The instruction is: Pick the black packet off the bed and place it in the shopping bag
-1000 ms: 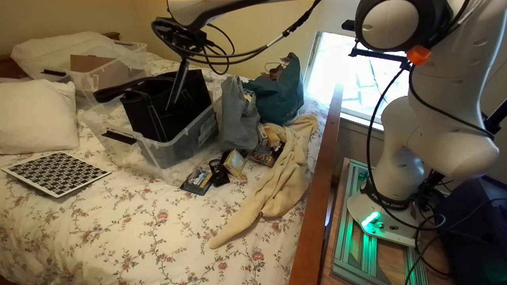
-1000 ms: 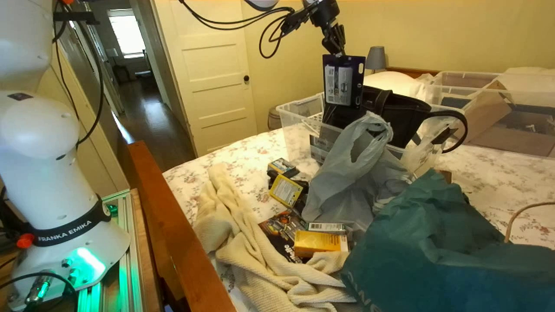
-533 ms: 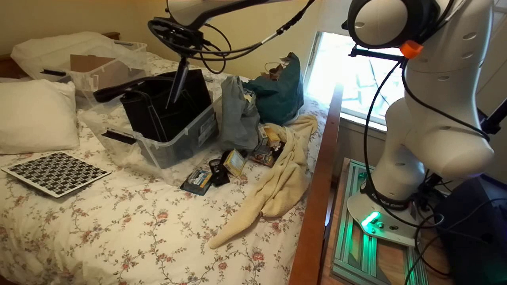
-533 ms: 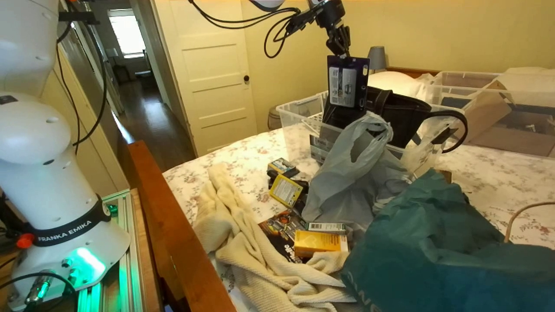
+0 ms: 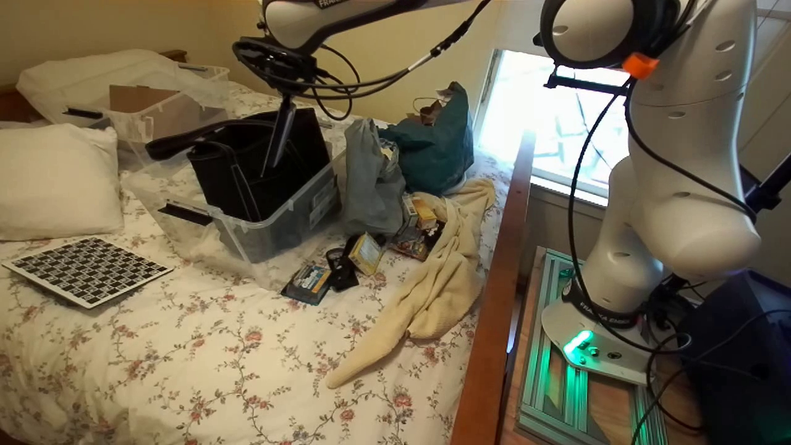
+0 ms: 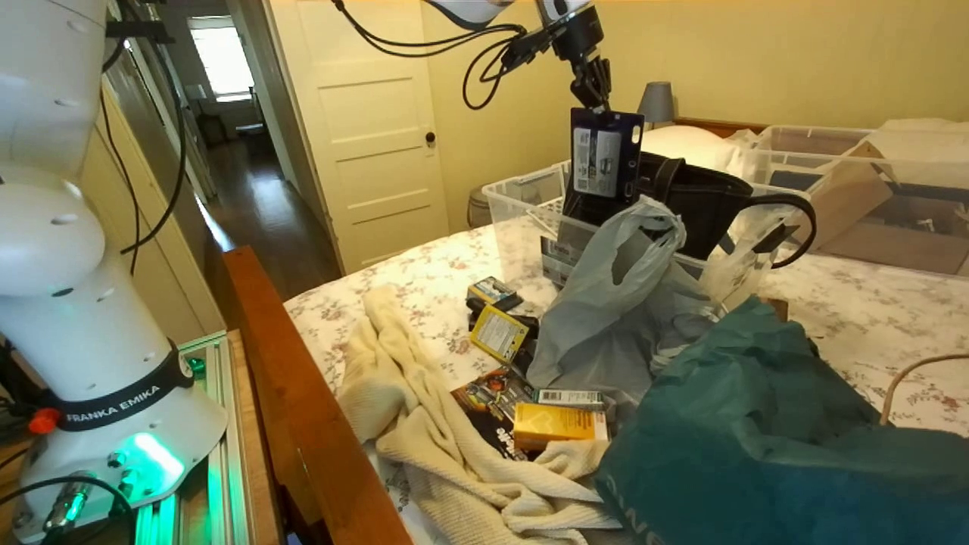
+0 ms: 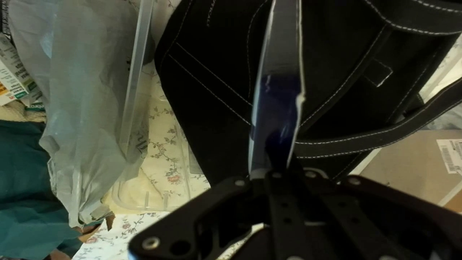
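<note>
1. My arm (image 5: 695, 161) rises from its base (image 5: 599, 361) outside the wooden rail (image 5: 496, 303), and its upper part passes out of the top of both exterior views.
2. The forearm (image 5: 293, 25) reaches along the top of an exterior view, out over the bed (image 5: 216, 346), with black cables (image 5: 453, 39) looping beside it.
3. The wrist (image 6: 577, 34) bends down, and under it the gripper (image 6: 596, 108) points downward at a slight tilt.
4. I have the gripper clenched on the packet (image 6: 594, 155), pinching it at its top edge.
5. The packet hangs below the fingertips, its labelled face showing in an exterior view; my wrist view catches it nearly edge-on against the black bag (image 7: 213, 83).
6. The bag sits in a clear tub (image 5: 272, 244) on the bed, just beside the grey sack (image 6: 606, 310).
7. In both exterior views the packet overlaps the bag; I cannot tell whether its lower end is inside the mouth or only over it.
</note>
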You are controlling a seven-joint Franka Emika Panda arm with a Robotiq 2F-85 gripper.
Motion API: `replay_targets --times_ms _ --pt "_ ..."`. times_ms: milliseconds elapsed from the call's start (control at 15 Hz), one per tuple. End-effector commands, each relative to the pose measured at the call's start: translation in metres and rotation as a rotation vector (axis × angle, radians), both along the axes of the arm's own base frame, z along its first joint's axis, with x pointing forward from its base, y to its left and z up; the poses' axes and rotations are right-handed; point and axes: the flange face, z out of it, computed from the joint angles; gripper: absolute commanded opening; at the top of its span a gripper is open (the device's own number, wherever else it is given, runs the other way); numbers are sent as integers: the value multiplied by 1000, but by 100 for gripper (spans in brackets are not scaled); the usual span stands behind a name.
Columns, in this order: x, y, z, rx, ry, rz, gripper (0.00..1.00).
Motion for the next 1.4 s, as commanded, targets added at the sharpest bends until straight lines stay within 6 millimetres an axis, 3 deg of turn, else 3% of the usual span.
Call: replay_targets --times_ms 0,533,600,1333 --pt "10 -6 0 -4 39 -25 1" --pt "27 -14 -7 39 109 -69 1" --pt "16 -16 -6 39 104 -44 4" --pt "26 -17 -9 43 113 -47 1"
